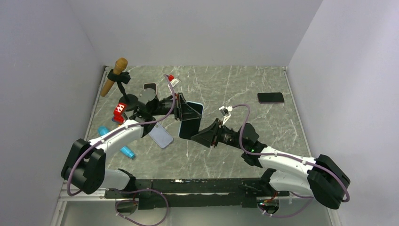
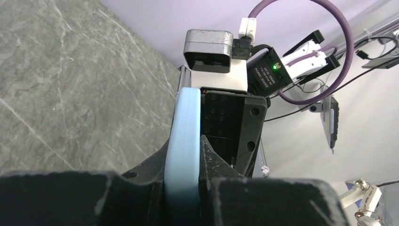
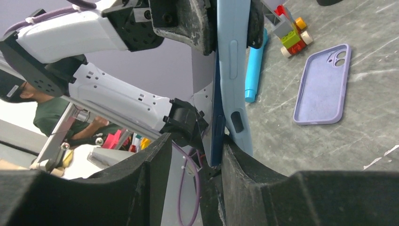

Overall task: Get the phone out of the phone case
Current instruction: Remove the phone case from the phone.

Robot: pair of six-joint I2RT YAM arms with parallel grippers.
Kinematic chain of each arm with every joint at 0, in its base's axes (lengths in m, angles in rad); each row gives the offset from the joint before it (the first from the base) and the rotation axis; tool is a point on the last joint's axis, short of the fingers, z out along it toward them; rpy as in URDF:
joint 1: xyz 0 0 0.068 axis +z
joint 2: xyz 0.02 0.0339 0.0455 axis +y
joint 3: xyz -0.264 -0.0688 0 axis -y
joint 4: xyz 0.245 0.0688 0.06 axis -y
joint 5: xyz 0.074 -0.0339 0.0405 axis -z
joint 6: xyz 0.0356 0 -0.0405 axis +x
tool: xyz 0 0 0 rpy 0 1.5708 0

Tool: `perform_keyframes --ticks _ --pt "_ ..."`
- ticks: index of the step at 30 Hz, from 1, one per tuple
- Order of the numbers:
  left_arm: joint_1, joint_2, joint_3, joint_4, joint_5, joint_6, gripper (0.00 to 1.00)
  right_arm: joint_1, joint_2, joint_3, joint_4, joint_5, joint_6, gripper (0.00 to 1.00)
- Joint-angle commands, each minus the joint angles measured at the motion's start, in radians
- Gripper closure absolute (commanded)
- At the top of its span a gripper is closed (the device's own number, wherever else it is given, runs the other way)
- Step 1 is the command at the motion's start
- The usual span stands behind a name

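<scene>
A light blue phone case (image 1: 190,120) with a dark blue phone in it is held roughly flat above the middle of the table. My left gripper (image 1: 181,109) is shut on the case's far part; the case edge (image 2: 186,146) sits pinched between its jaws. My right gripper (image 1: 200,134) is open at the near end. In the right wrist view the phone's dark edge (image 3: 217,136) stands slightly apart from the case (image 3: 235,70) at the bottom and rests against the inner face of one finger (image 3: 249,179). The other finger is well clear.
An empty lilac phone case (image 1: 161,136) lies on the table left of centre, also in the right wrist view (image 3: 324,84). A black phone (image 1: 270,97) lies at the far right. A cyan tube (image 1: 127,150), a toy brick figure (image 1: 119,111) and a microphone on a stand (image 1: 115,75) are on the left.
</scene>
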State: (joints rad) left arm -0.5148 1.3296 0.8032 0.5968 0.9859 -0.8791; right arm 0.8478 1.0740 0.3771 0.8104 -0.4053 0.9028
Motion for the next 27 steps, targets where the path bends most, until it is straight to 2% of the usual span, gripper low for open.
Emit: perform_keyframes --ticks 1,8,12,15,16,17,21,22,24,26,27 --pt "-0.060 0.011 -0.017 0.210 0.048 -0.138 1.00 0.002 -0.033 0.044 0.201 0.102 -0.021 0.54" --pt "-0.091 0.019 -0.014 0.215 0.052 -0.138 1.00 -0.014 -0.029 0.065 0.224 0.148 -0.010 0.54" --pt "-0.097 0.015 0.005 0.145 0.055 -0.093 1.00 -0.041 0.017 0.089 0.287 0.093 0.045 0.58" --pt "-0.096 -0.001 0.021 0.091 0.054 -0.049 1.00 -0.052 0.044 0.075 0.356 0.059 0.096 0.76" --pt "-0.097 -0.010 0.030 0.063 0.049 -0.028 0.97 -0.056 0.048 0.067 0.371 0.050 0.113 0.88" --pt "-0.097 -0.024 0.038 0.030 0.044 -0.005 0.89 -0.063 0.047 0.059 0.374 0.048 0.130 0.99" --pt "-0.093 -0.069 0.057 -0.064 0.027 0.080 0.50 -0.079 0.001 0.033 0.348 0.046 0.168 1.00" --pt "-0.091 -0.076 0.051 -0.054 0.026 0.080 0.35 -0.085 -0.020 0.030 0.334 0.040 0.176 1.00" --pt "-0.079 -0.084 0.039 -0.010 0.029 0.060 0.12 -0.097 -0.062 0.035 0.282 0.014 0.188 1.00" --pt "-0.044 -0.100 0.023 0.056 0.034 0.029 0.01 -0.130 -0.147 0.048 0.158 -0.022 0.196 1.00" --pt "-0.029 -0.107 0.017 0.078 0.034 0.019 0.01 -0.141 -0.175 0.049 0.099 -0.031 0.196 1.00"
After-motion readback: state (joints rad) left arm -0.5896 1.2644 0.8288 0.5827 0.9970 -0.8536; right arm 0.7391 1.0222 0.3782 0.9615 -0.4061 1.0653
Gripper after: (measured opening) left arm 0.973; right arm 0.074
